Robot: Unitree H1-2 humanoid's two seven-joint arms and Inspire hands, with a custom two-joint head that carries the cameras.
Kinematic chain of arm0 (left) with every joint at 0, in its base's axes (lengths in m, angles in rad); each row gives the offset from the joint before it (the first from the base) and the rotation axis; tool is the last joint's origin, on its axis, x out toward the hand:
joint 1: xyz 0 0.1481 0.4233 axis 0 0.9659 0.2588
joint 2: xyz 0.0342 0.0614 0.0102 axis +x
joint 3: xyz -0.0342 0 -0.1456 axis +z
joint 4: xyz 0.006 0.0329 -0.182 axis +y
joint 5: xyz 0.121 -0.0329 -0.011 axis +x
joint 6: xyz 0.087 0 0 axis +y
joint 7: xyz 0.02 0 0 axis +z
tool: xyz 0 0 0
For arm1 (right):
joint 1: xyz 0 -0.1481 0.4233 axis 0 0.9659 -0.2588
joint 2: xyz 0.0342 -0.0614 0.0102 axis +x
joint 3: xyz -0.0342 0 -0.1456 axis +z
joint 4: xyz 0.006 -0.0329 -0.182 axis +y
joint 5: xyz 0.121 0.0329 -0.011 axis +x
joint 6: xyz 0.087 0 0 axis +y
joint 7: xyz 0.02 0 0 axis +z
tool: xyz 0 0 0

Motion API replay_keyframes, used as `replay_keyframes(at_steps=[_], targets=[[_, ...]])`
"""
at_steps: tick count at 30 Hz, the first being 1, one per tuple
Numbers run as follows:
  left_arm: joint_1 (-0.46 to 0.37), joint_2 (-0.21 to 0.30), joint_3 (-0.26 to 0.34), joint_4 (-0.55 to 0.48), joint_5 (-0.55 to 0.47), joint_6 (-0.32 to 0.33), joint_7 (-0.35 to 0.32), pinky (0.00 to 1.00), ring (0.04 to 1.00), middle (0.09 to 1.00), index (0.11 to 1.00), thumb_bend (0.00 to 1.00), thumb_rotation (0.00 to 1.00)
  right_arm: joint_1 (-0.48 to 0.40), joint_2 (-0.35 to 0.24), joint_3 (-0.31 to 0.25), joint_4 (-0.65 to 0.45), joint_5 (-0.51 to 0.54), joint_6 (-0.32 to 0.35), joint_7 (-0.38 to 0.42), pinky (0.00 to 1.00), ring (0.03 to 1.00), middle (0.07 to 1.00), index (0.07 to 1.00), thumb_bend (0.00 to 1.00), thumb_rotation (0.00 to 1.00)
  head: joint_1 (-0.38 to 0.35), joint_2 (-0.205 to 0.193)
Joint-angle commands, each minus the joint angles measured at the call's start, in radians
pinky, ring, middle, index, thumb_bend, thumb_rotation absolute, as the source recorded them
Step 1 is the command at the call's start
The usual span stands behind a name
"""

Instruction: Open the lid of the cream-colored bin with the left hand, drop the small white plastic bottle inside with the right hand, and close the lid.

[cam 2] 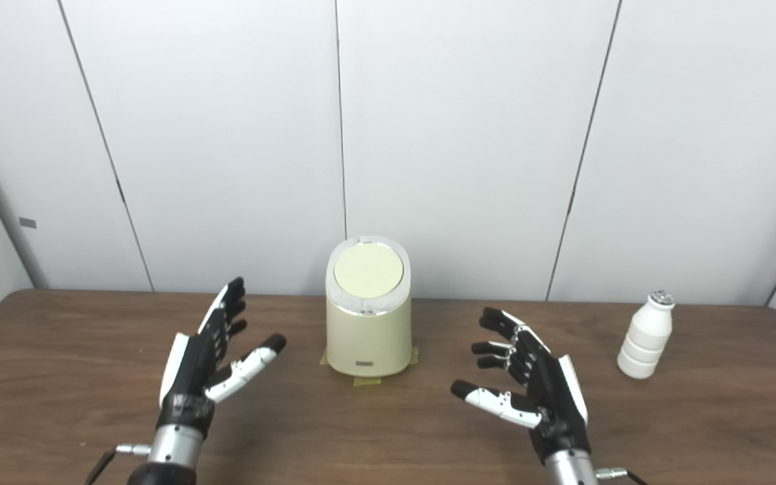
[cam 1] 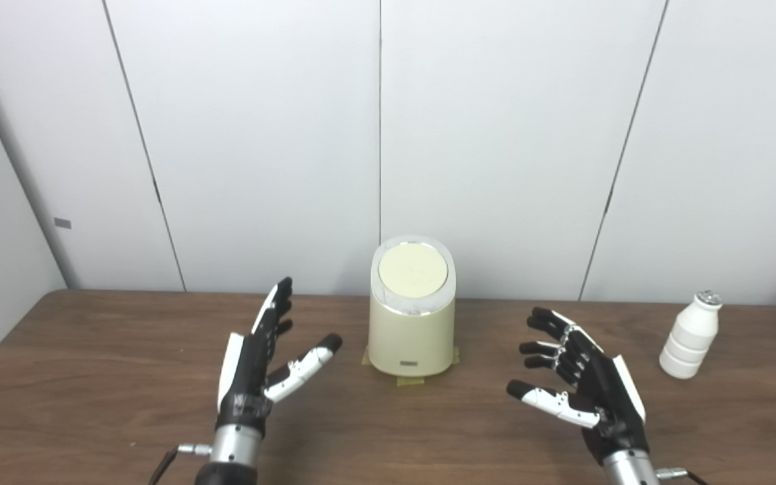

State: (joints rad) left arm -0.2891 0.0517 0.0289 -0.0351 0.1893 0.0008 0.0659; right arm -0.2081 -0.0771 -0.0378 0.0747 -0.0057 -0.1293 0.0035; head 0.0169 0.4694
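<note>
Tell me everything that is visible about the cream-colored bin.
The cream-colored bin is a small upright container with rounded sides, apparently smooth plastic. Its round lid is closed, set in a pale grey-white rim and tilted toward the camera. A small dark label sits low on its front. It stands on the brown wooden table near the wall, on yellowish tape pieces. Neither hand touches it.

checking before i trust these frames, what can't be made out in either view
- Inside of the cream-colored cylindrical plastic bin: hidden by its shut round lid, both views.
- Small dark label on the bin's front: too small to read.
- Both forearms: cut off by the bottom edge.
</note>
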Motion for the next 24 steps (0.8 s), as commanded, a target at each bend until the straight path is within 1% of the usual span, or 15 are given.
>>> replay_keyframes(at_steps=[1, 4, 6, 11, 15, 17, 18, 21, 24], targets=[[-0.100, 0.018, -0.003, -0.014, 0.021, 0.009, 0.005, 0.99, 0.994, 0.981, 1.000, 0.81, 0.44, -0.042, -0.001, 0.000, -0.035, 0.002, -0.041, 0.001, 0.58, 0.655, 0.796, 0.762, 0.84, 0.19, 0.000, -0.003], [-0.170, 0.026, -0.011, 0.012, 0.028, 0.045, 0.002, 0.97, 0.996, 0.980, 1.000, 0.84, 0.44, -0.042, 0.002, 0.004, -0.044, -0.004, -0.035, -0.001, 0.57, 0.651, 0.794, 0.749, 0.83, 0.18, -0.001, -0.009], [-0.209, 0.029, -0.017, 0.030, 0.027, 0.067, -0.003, 0.96, 1.000, 0.986, 1.000, 0.83, 0.41, -0.043, 0.006, 0.003, -0.046, -0.001, -0.033, -0.003, 0.56, 0.649, 0.792, 0.746, 0.83, 0.17, -0.001, -0.011], [-0.288, 0.039, -0.035, 0.081, 0.029, 0.107, -0.015, 0.98, 1.000, 1.000, 1.000, 0.87, 0.37, -0.040, 0.010, 0.002, -0.052, -0.002, -0.029, -0.006, 0.55, 0.648, 0.794, 0.742, 0.83, 0.17, -0.005, -0.014], [-0.355, 0.049, -0.057, 0.149, 0.080, 0.112, 0.000, 0.96, 1.000, 1.000, 1.000, 0.91, 0.40, -0.040, 0.010, -0.001, -0.051, 0.004, -0.033, -0.003, 0.56, 0.650, 0.798, 0.747, 0.82, 0.17, -0.008, -0.012], [-0.374, 0.052, -0.065, 0.169, 0.096, 0.112, 0.006, 0.97, 1.000, 1.000, 1.000, 0.92, 0.41, -0.040, 0.009, 0.000, -0.050, 0.002, -0.036, -0.003, 0.57, 0.653, 0.798, 0.747, 0.82, 0.17, -0.009, -0.012], [-0.386, 0.057, -0.074, 0.191, 0.111, 0.099, 0.012, 0.97, 1.000, 1.000, 1.000, 0.92, 0.41, -0.040, 0.008, 0.000, -0.050, 0.001, -0.036, -0.003, 0.57, 0.654, 0.798, 0.747, 0.82, 0.18, -0.008, -0.012], [-0.414, 0.072, -0.107, 0.245, 0.164, 0.073, 0.032, 0.97, 1.000, 1.000, 1.000, 0.91, 0.41, -0.040, 0.009, -0.002, -0.048, 0.005, -0.034, -0.003, 0.56, 0.652, 0.795, 0.746, 0.83, 0.18, -0.009, -0.012], [-0.429, 0.074, -0.128, 0.283, 0.205, 0.063, 0.061, 0.96, 1.000, 1.000, 1.000, 0.93, 0.38, -0.043, 0.007, -0.006, -0.038, 0.008, -0.041, -0.004, 0.57, 0.652, 0.795, 0.743, 0.84, 0.19, -0.008, -0.010]])
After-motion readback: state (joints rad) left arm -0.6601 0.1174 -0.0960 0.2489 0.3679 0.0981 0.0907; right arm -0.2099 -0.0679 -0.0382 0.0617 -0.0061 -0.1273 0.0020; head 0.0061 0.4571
